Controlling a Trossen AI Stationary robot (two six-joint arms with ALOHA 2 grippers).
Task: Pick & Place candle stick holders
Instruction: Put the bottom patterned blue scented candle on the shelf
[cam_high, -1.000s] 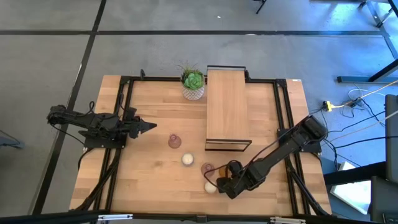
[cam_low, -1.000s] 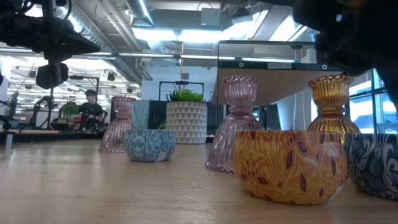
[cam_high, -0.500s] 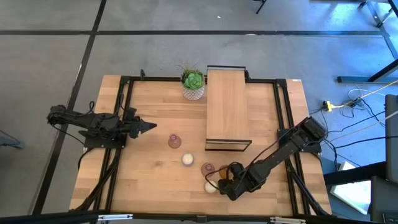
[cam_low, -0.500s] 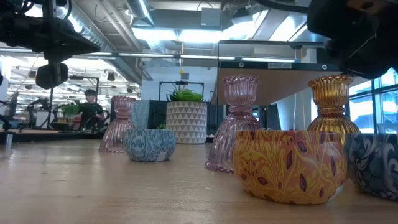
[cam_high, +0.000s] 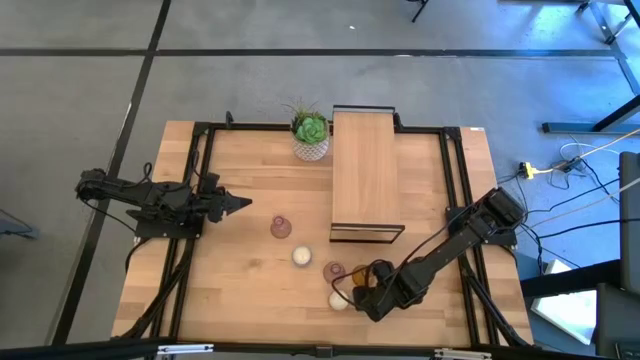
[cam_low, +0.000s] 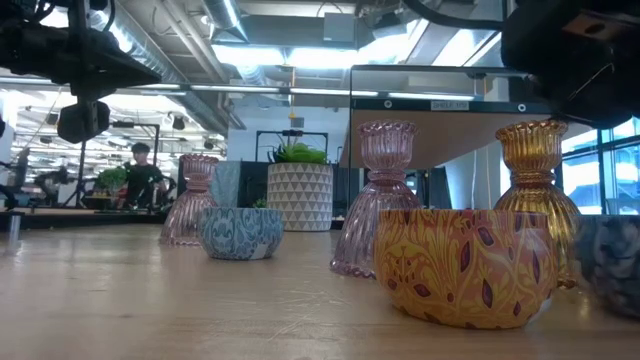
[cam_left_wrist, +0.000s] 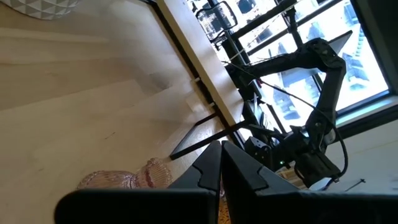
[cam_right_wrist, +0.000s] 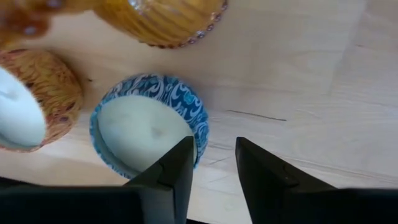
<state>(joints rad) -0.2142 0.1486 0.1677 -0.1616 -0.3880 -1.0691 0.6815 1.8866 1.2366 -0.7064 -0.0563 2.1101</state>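
We see the right gripper (cam_right_wrist: 211, 163) low near the bench's (cam_high: 240, 280) front edge, its fingers (cam_right_wrist: 171, 171) parted and empty, one tip at the rim of a blue-patterned candle holder (cam_right_wrist: 149, 130). Beside that sit an orange-patterned holder (cam_right_wrist: 34, 99) and an amber glass holder (cam_low: 533, 190). A pink glass holder (cam_high: 281, 227) stands toward the bench's middle. Our left gripper (cam_high: 240, 204) hangs by the left edge, fingers closed on nothing.
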